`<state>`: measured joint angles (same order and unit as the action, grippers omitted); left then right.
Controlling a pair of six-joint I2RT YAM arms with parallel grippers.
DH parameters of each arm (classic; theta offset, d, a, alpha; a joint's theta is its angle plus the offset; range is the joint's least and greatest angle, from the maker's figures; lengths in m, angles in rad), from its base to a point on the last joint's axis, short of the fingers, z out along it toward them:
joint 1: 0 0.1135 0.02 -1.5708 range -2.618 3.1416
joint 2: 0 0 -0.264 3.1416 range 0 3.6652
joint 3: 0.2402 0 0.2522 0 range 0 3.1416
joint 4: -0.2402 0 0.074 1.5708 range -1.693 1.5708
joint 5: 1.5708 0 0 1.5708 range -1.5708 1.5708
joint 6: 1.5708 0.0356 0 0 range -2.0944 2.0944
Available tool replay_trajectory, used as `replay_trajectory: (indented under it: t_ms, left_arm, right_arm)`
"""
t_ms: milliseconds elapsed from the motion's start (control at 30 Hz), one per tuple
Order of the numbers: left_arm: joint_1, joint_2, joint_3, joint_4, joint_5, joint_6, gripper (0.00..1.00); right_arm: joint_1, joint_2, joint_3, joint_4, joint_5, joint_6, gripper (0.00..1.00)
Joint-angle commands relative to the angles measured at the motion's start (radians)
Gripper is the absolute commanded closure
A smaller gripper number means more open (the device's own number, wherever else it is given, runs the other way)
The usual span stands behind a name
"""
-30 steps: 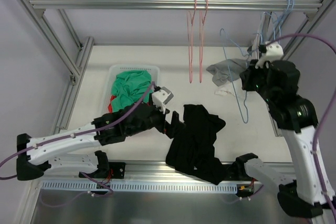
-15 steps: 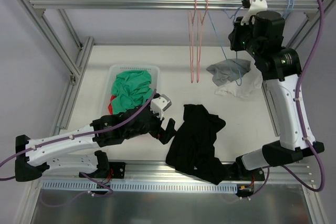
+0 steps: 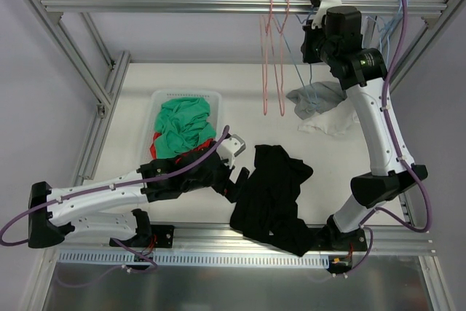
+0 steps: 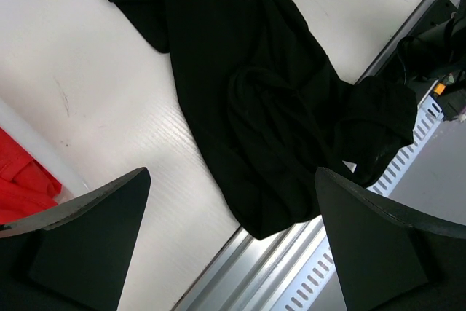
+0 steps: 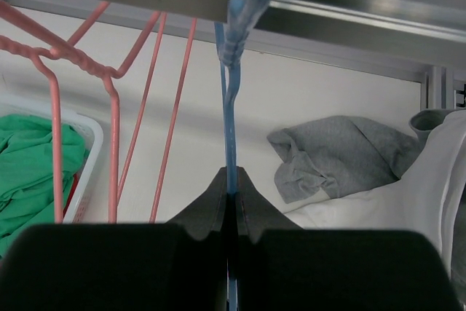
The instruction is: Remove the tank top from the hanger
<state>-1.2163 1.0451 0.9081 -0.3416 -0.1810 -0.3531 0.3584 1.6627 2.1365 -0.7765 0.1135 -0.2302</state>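
Now, basket: it sits at the far left of the bench with green cloth inside, and it plays no part in this step, so leave it alone.
Left tool: its jaws are spread wide and hold nothing, low over the bench just beside the garment's left edge. Keep it there, clear of the fabric, so nothing gets dragged.
Tank top: the black garment lies crumpled on the bench between the two arm bases, its lower end draped over the near metal edge. It looks free of any hanger, so the removal itself seems done.
Pink hangers: they hang from the rail just left of your working spot. Don't knock them sideways.
Blue hanger: its neck runs up to the rail. You cannot tell from here whether the hook is fully seated.
Right tool: raised to the rail, pinched tight on the blue hanger's neck. Lower gently until the hook bears weight, then let go.
Grey garment: it lies beneath the raised arm, touching a white garment. Leave both undisturbed.
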Motion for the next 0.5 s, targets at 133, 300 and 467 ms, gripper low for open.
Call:
replay_trajectory:
  t_ms: [133,300,467]
  left_arm:
    - [-0.006,0.053,0.069,0.018,0.035,-0.015,0.01]
    - [-0.015,0.134,0.118,0.041,0.043,-0.012,0.01]
    - [-0.017,0.245,0.147,0.101,0.061,-0.017,0.01]
  right_arm:
    - [0.002,-0.107,-0.144,0.086,0.002,0.012,1.0]
    - [-0.002,-0.159,-0.17,0.091,0.002,0.002,0.75]
    - [-0.004,-0.242,-0.213,0.066,0.014,0.002,0.1]
